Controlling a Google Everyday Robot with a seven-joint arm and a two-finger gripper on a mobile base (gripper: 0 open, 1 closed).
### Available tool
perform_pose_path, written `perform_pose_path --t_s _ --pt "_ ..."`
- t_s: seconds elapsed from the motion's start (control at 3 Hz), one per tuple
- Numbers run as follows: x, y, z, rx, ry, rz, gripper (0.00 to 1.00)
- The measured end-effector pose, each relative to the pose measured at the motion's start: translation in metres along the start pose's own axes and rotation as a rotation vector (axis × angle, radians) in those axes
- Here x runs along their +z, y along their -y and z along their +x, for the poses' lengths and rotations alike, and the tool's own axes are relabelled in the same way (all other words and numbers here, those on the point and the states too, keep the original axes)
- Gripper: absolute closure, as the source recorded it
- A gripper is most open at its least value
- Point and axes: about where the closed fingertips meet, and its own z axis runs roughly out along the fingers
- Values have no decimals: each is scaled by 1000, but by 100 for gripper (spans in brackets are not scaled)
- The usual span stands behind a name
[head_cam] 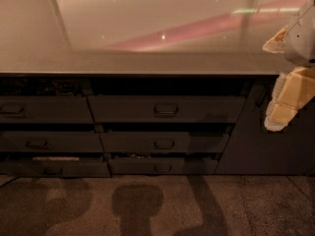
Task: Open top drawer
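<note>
The top drawer (166, 109) is the wide, tall dark grey front in the middle column, just under the counter edge. Its small loop handle (166, 110) sits at its centre. A dark gap shows above the front, and I see nothing of the drawer's inside. My gripper (288, 95), white and pale yellow, hangs at the right edge of the view. It is in front of the counter edge, well to the right of the drawer's handle and higher than it. It touches nothing.
A narrower like-handled drawer front (44, 109) is to the left. Lower drawer fronts (164, 143) (162, 167) sit below. A plain dark cabinet panel (266, 146) is under the gripper. The glossy countertop (147, 63) lies above. The floor (138, 205) carries the robot's shadow.
</note>
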Motion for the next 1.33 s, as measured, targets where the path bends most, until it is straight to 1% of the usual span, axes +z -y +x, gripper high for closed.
perform_pose_path --t_s 0.33,0.67,1.0,1.33 --pt "0 0 0 0 0 0 0" --pt "0 -5 0 -14 5 70 0" --pt "-5 -42 5 -52 41 171 0" --pt "6 -44 6 -53 56 201 0"
